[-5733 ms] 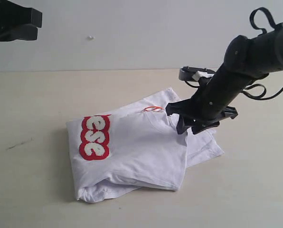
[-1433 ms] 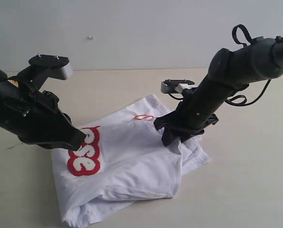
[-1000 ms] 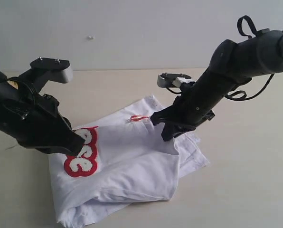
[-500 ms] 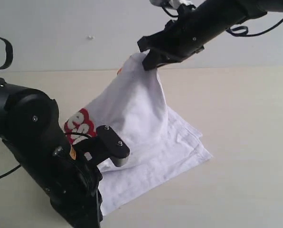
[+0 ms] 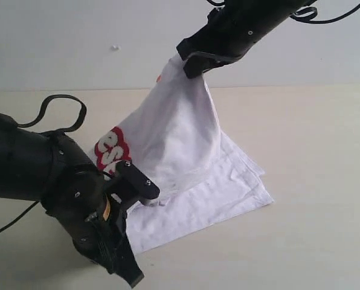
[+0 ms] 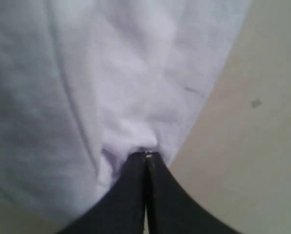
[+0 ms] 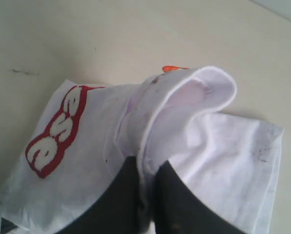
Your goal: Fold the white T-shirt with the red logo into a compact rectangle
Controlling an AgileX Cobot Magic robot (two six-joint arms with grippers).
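Right claw [image 5: 187, 65] grasps white T-shirt [image 5: 180, 130], held high; left claw [image 6: 146, 156] pinches edge far below it. Mid-fold, I judge; next: carry cloth across, lay flat.

Soft matt cloth white T-shirt [image 5: 180, 127], fuzzy red logo [image 5: 110, 151]

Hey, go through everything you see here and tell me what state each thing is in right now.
white T-shirt: partly folded, one end lifted, the rest lying on the table.
red logo: only partly showing, on the sloping cloth.
left gripper: shut on the shirt's edge.
right gripper: shut on the shirt, held high.
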